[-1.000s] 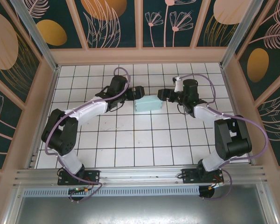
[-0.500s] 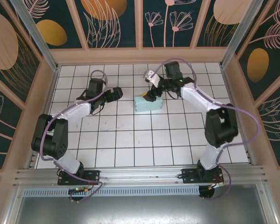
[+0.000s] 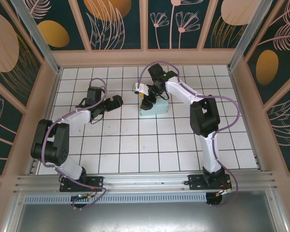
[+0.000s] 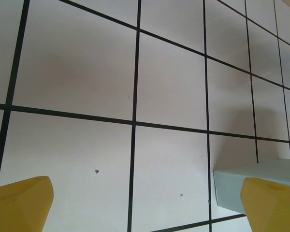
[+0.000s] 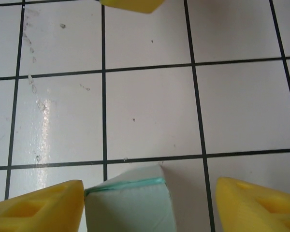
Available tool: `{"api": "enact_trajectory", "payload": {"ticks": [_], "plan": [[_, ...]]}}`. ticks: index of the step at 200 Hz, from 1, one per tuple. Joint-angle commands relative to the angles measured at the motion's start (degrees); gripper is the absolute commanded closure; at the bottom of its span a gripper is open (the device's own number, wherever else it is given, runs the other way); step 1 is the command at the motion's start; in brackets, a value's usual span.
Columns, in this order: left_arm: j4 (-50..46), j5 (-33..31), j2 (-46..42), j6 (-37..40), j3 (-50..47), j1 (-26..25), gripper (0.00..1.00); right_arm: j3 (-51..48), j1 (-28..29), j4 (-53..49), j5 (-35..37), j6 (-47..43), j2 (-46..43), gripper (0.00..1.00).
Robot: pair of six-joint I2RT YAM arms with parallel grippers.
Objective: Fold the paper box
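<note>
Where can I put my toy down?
The white tiles between the paper box and the arm bases are bare, and the strip by the right wall. Crowded around the box: right gripper over it, left gripper nearby.

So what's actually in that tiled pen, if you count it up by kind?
Arms: 2, the left arm and the right arm
Pale blue box: 1
Total: 3
</note>
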Motion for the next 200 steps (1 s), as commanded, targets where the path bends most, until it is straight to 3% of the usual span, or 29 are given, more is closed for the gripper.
{"api": "enact_trajectory", "payload": {"ticks": [1, 15, 85, 109, 156, 176, 200], "plan": [[1.4, 0.9, -1.1, 0.7, -0.1, 0.3, 0.01, 2.7, -0.2, -5.7, 1.3, -2.6, 0.9, 0.33], [1.5, 1.3, -0.7, 0.8, 0.0, 0.4, 0.01, 3.5, -0.2, -6.9, 2.6, -2.7, 1.3, 0.39], [2.2, 3.5, 1.2, 0.3, 0.3, 0.5, 0.02, 3.6, 1.0, -7.7, 5.0, -2.2, 1.9, 0.41], [2.2, 3.5, 1.3, 0.3, 0.4, 0.6, 0.02, 3.8, 0.9, -8.1, 5.0, -2.4, 1.6, 0.52], [1.9, 3.1, 1.2, 0.3, 0.8, 0.7, 0.02, 3.3, 0.9, -7.4, 7.2, -1.6, -0.8, 0.54], [2.1, 2.8, 1.3, 0.3, 0.8, 0.7, 0.02, -0.1, 1.2, -2.8, 11.4, 0.1, -4.0, 0.55], [2.4, 2.6, 1.3, 0.2, 0.7, 0.7, 0.02, -10.2, 2.5, 12.3, 21.5, 2.0, -9.9, 0.55]]}}
